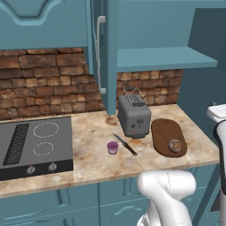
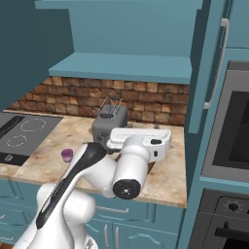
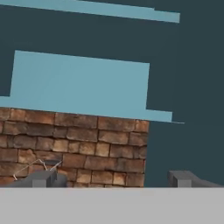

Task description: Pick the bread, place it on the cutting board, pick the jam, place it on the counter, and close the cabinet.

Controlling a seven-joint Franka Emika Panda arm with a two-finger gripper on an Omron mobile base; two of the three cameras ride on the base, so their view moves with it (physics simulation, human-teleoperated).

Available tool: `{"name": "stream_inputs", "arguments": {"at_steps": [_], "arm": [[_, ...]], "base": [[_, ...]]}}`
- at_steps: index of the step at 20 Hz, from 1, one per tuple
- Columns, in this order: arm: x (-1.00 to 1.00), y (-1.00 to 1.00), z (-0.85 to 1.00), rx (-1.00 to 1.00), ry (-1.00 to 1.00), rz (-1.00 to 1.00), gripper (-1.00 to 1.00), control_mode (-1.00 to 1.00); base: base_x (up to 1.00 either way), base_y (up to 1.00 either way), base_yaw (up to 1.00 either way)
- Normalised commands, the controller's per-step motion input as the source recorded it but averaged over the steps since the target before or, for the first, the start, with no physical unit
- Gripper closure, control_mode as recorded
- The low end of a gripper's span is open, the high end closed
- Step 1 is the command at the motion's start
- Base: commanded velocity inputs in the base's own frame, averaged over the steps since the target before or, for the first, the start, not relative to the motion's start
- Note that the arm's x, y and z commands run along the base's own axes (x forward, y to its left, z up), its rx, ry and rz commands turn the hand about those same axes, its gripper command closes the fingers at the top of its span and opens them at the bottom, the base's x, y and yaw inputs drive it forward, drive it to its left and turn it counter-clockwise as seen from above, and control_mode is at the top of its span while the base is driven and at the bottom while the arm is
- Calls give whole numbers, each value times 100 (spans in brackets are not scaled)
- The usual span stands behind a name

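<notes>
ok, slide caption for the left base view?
Round brown bread on dark oval cutting board, pink-purple jam jar on marbled counter, teal cabinet door open.

One bread [image 1: 175, 145], one cutting board [image 1: 164, 132], one jam [image 1: 113, 147], one toaster [image 1: 133, 115], one knife [image 1: 125, 145], one stovetop [image 1: 35, 145]

The counter [image 1: 95, 145] looks like polished beige-and-tan marbled stone. On it the cutting board [image 1: 164, 132] is dark, matt wood, and the bread [image 1: 175, 145] has a dull, rough brown crust. The toaster [image 1: 134, 115] is matt grey metal (with thin wire racks on top). The cabinet [image 1: 108, 48] is smooth painted teal, and the wall [image 1: 44, 81] behind is rough brick.
</notes>
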Motion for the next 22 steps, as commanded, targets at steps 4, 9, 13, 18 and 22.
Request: {"name": "stream_inputs", "arguments": {"at_steps": [4, 9, 13, 18, 22], "arm": [[-30, 0, 18, 0, -6, 0, -100, -100], [-26, 0, 22, 0, -3, 0, -100, -100], [-30, 0, 25, 0, -1, 0, -100, -100], [-27, -6, 28, 0, -1, 0, -100, -100], [-28, -8, 19, 0, -1, 0, -100, -100]], "base": [[0, 0, 0], [0, 0, 0], [0, 0, 0], [0, 0, 0], [0, 0, 0]]}}
